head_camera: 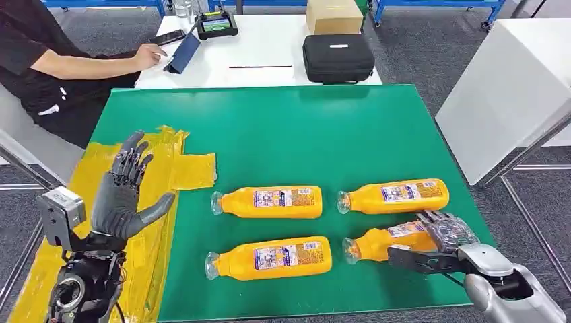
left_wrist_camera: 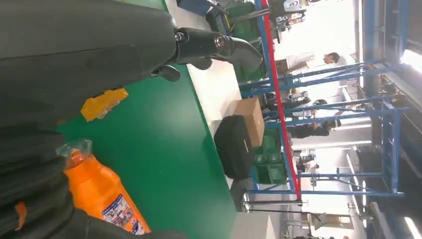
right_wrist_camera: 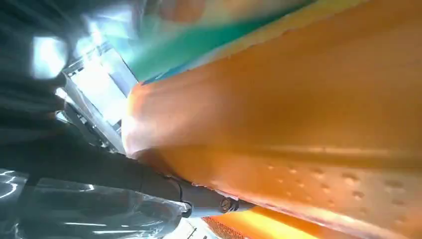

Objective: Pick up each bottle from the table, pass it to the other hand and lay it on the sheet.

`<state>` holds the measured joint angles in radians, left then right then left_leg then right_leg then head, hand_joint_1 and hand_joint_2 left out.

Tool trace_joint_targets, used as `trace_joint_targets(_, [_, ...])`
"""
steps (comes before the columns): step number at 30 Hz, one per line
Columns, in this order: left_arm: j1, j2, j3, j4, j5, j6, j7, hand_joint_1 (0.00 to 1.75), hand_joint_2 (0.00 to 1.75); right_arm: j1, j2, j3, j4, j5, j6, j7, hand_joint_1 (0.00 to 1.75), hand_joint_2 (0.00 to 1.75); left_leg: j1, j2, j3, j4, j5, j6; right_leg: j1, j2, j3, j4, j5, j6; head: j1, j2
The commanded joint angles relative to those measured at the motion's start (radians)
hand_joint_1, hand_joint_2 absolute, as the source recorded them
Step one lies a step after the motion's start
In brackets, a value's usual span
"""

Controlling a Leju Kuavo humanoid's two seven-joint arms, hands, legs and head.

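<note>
Head view: my right hand [head_camera: 441,235] wraps the near-right orange plastic bottle [head_camera: 394,241], lying on the green table [head_camera: 337,134], ready to lift. My left hand [head_camera: 124,192] waits over the yellow sheet [head_camera: 161,168], fingers spread, holding nothing, for the handover, I judge.
Left wrist view: another orange bottle [left_wrist_camera: 102,196] lies near; blue racks [left_wrist_camera: 348,124] beyond.
Right wrist view: orange bottle wall [right_wrist_camera: 298,124] pressed close against my fingers.
Room: a seated person [head_camera: 60,67] at a white table [head_camera: 269,54].
</note>
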<state>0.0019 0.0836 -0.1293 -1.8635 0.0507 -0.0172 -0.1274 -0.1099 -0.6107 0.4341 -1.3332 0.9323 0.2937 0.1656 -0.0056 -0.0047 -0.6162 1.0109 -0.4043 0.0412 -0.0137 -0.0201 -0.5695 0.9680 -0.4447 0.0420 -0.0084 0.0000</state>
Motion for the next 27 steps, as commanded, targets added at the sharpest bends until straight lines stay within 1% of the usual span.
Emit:
trace_joint_targets(1, [-0.058,0.006,-0.054,0.104,0.019,0.007,-0.008,0.00,1.75,0.093,0.039,0.099,0.184,-0.010,0.027,-0.001,1.66,1.75,0.003,-0.007,0.006,-0.004,0.000,-0.002,0.003,-0.006,0.010,-0.008,-0.001,-0.002,0.000,0.000])
trace_joint_targets(2, [-0.063,0.006,-0.058,0.107,0.021,0.008,-0.010,0.00,1.75,0.099,0.035,0.103,0.186,-0.011,0.026,-0.001,1.66,1.75,0.003,-0.007,0.008,-0.003,-0.001,-0.001,0.003,-0.006,0.012,-0.007,-0.003,-0.003,0.001,0.000])
trace_joint_targets(5, [-0.067,0.000,-0.064,0.102,0.025,0.016,-0.011,0.00,1.75,0.108,0.027,0.115,0.188,-0.015,0.025,-0.003,1.59,1.75,0.004,-0.009,0.014,-0.004,-0.003,-0.002,0.004,-0.008,0.020,-0.012,-0.005,-0.004,0.000,0.000])
trace_joint_targets(6, [-0.066,0.001,-0.064,0.099,0.026,0.018,-0.010,0.00,1.75,0.106,0.027,0.120,0.192,-0.016,0.026,-0.004,1.61,1.75,0.004,-0.008,0.017,-0.003,-0.005,-0.001,0.003,-0.007,0.023,-0.011,-0.007,-0.003,0.001,0.000])
trace_joint_targets(7, [-0.065,0.001,-0.065,0.099,0.026,0.020,-0.010,0.00,1.75,0.103,0.028,0.124,0.197,-0.017,0.027,-0.005,1.59,1.75,0.004,-0.010,0.016,-0.004,-0.004,-0.001,0.004,-0.009,0.024,-0.013,-0.006,-0.003,0.001,0.000])
trace_joint_targets(8, [-0.064,0.003,-0.066,0.098,0.026,0.022,-0.010,0.00,1.75,0.096,0.029,0.135,0.208,-0.018,0.032,-0.007,1.59,1.75,0.005,-0.009,0.019,-0.003,-0.006,0.000,0.004,-0.008,0.027,-0.014,-0.007,-0.002,0.001,0.000])
trace_joint_targets(9, [-0.064,0.004,-0.066,0.100,0.027,0.023,-0.010,0.00,1.75,0.093,0.030,0.140,0.211,-0.020,0.034,-0.009,1.66,1.75,0.005,-0.008,0.019,-0.003,-0.006,0.000,0.004,-0.007,0.027,-0.014,-0.006,-0.003,0.000,0.000])
trace_joint_targets(10, [-0.066,0.005,-0.066,0.102,0.027,0.024,-0.010,0.00,1.75,0.089,0.031,0.148,0.216,-0.020,0.037,-0.010,1.73,1.75,0.006,-0.006,0.023,-0.003,-0.009,0.001,0.005,-0.005,0.031,-0.015,-0.007,-0.003,0.001,0.000])
trace_joint_targets(12, [-0.070,0.005,-0.066,0.107,0.028,0.026,-0.011,0.00,1.75,0.081,0.031,0.160,0.226,-0.021,0.047,-0.013,1.75,1.75,0.007,-0.009,0.023,-0.004,-0.008,0.000,0.005,-0.007,0.033,-0.019,-0.007,-0.003,0.001,0.000])
trace_joint_targets(13, [-0.073,0.005,-0.067,0.108,0.028,0.026,-0.011,0.00,1.75,0.079,0.030,0.163,0.231,-0.023,0.047,-0.014,1.75,1.75,0.009,-0.007,0.026,-0.003,-0.010,0.000,0.006,-0.006,0.036,-0.020,-0.008,-0.003,0.001,0.000])
trace_joint_targets(15, [-0.071,0.004,-0.065,0.107,0.030,0.029,-0.012,0.00,1.75,0.086,0.030,0.143,0.219,-0.047,0.032,-0.020,1.75,1.75,0.010,-0.009,0.026,-0.005,-0.009,0.000,0.008,-0.008,0.038,-0.024,-0.007,-0.003,0.001,0.000])
trace_joint_targets(16, [-0.063,0.007,-0.057,0.102,0.032,0.031,-0.012,0.00,1.75,0.112,0.015,0.102,0.155,-0.103,0.017,-0.030,1.75,1.75,0.011,-0.008,0.028,-0.003,-0.010,0.001,0.009,-0.007,0.041,-0.024,-0.007,-0.003,0.001,0.000])
trace_joint_targets(17, [-0.052,0.009,-0.048,0.093,0.035,0.033,-0.015,0.00,1.75,0.151,0.007,0.028,0.074,-0.220,0.016,-0.052,1.75,1.75,0.009,-0.011,0.024,-0.007,-0.007,0.000,0.007,-0.009,0.037,-0.026,-0.006,-0.004,0.001,0.000])
trace_joint_targets(18, [-0.043,0.012,-0.040,0.085,0.039,0.028,-0.017,0.00,1.75,0.175,-0.024,0.008,-0.002,-0.249,0.049,-0.031,1.75,1.75,0.011,-0.007,0.029,-0.002,-0.012,0.001,0.009,-0.006,0.042,-0.024,-0.008,-0.003,0.001,0.000])
trace_joint_targets(19, [-0.038,0.014,-0.035,0.082,0.041,0.024,-0.018,0.00,1.75,0.186,-0.037,-0.007,-0.041,-0.261,0.071,-0.016,1.75,1.75,0.010,-0.009,0.028,-0.003,-0.011,0.001,0.008,-0.008,0.041,-0.025,-0.008,-0.003,0.001,0.000])
trace_joint_targets(21, [-0.038,0.014,-0.035,0.082,0.041,0.024,-0.018,0.00,1.75,0.186,-0.037,-0.007,-0.041,-0.261,0.071,-0.016,1.75,1.75,0.010,-0.007,0.029,-0.001,-0.014,0.003,0.009,-0.006,0.043,-0.024,-0.008,-0.002,0.001,0.000])
trace_joint_targets(22, [-0.038,0.014,-0.035,0.082,0.041,0.024,-0.018,0.00,1.75,0.186,-0.037,-0.007,-0.041,-0.261,0.071,-0.016,1.75,1.75,0.010,-0.007,0.028,-0.002,-0.013,0.003,0.009,-0.006,0.042,-0.025,-0.008,-0.003,0.002,0.000])
trace_joint_targets(24, [-0.039,0.013,-0.036,0.082,0.041,0.024,-0.018,0.00,1.75,0.190,-0.034,-0.004,-0.040,-0.261,0.071,-0.016,1.75,1.75,0.011,-0.003,0.029,-0.002,-0.016,0.003,0.010,-0.002,0.044,-0.025,-0.007,0.000,0.001,0.000])
trace_joint_targets(25, [-0.039,0.013,-0.036,0.082,0.041,0.024,-0.018,0.00,1.75,0.190,-0.034,-0.004,-0.040,-0.261,0.071,-0.016,1.75,1.75,0.010,-0.004,0.028,-0.002,-0.016,0.002,0.009,-0.003,0.042,-0.024,-0.007,0.000,0.000,0.000])
trace_joint_targets(26, [-0.033,0.015,-0.030,0.079,0.046,0.022,-0.018,0.00,1.75,0.217,-0.010,-0.085,-0.067,-0.401,0.044,-0.075,1.75,1.75,0.010,-0.003,0.029,-0.002,-0.017,0.002,0.009,-0.002,0.044,-0.025,-0.007,0.000,0.001,0.000])
trace_joint_targets(27, [-0.020,0.019,-0.018,0.069,0.058,0.019,-0.020,0.00,1.75,0.253,-0.029,-0.141,-0.145,-0.488,0.041,-0.092,1.75,1.75,0.010,-0.005,0.028,-0.003,-0.016,0.002,0.009,-0.004,0.042,-0.025,-0.007,0.000,0.001,0.000])
